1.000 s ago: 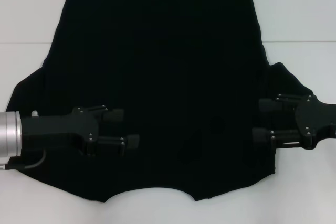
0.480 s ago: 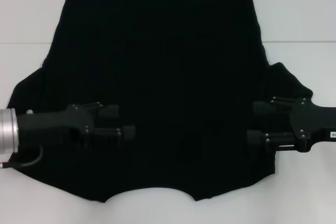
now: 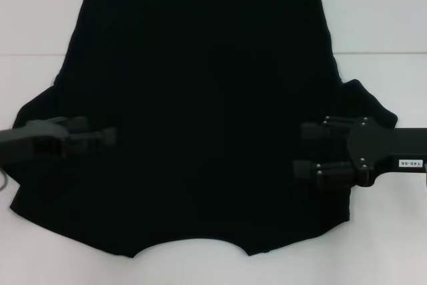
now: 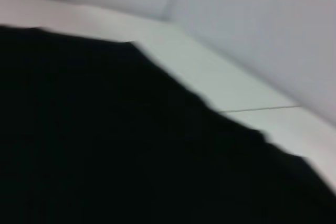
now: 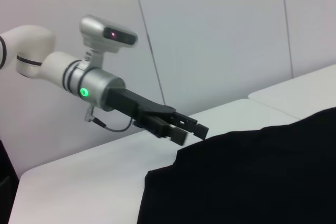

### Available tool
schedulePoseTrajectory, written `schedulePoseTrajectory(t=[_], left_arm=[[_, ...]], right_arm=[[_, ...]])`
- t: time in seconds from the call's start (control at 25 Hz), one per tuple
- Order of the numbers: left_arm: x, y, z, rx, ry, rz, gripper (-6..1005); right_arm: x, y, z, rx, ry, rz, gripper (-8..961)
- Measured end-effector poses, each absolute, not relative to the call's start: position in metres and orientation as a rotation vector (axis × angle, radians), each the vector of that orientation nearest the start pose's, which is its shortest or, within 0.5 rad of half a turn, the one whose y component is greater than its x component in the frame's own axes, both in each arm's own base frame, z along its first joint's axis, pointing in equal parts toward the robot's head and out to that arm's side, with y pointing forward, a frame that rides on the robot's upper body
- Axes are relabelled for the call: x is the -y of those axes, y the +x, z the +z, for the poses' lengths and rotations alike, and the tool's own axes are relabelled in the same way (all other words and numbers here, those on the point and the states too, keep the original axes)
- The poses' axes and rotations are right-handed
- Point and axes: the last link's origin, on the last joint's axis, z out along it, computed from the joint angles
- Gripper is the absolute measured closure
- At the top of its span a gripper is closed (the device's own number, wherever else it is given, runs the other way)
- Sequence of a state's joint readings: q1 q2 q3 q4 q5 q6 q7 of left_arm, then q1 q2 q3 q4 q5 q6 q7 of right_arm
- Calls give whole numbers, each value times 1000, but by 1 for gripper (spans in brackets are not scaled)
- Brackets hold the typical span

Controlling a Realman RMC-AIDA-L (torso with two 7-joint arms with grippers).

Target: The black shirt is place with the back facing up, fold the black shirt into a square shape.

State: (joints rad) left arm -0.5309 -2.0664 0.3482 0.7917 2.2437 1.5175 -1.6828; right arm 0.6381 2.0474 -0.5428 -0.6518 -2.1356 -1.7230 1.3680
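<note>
black shirt: far hem cut off by head view's edge
left claw: arm cut off at left edge
left wrist view: blurred

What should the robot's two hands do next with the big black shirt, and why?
Probably lower both to pinch cloth. The black shirt lies flat and unfolded; the left gripper sits over its left sleeve side, the right gripper open over its right edge, neither holding fabric.

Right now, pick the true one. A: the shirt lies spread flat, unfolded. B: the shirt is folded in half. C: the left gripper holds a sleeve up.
A: the black shirt lies spread on the white table, both grippers open above its sides.
</note>
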Motion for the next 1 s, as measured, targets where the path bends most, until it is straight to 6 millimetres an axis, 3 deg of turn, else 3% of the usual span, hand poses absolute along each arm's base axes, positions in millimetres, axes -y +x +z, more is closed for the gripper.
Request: schedulePoseTrajectory(t=[0.44, 1.0], left_arm=[[-353, -346, 96, 1368, -2000, -366, 76], [-368, -364, 91, 1447, -1820, -167, 80]], right_arm=[[-345, 232, 16, -510, -2834, 764, 69], [-350, 231, 17, -510, -2809, 761, 71]])
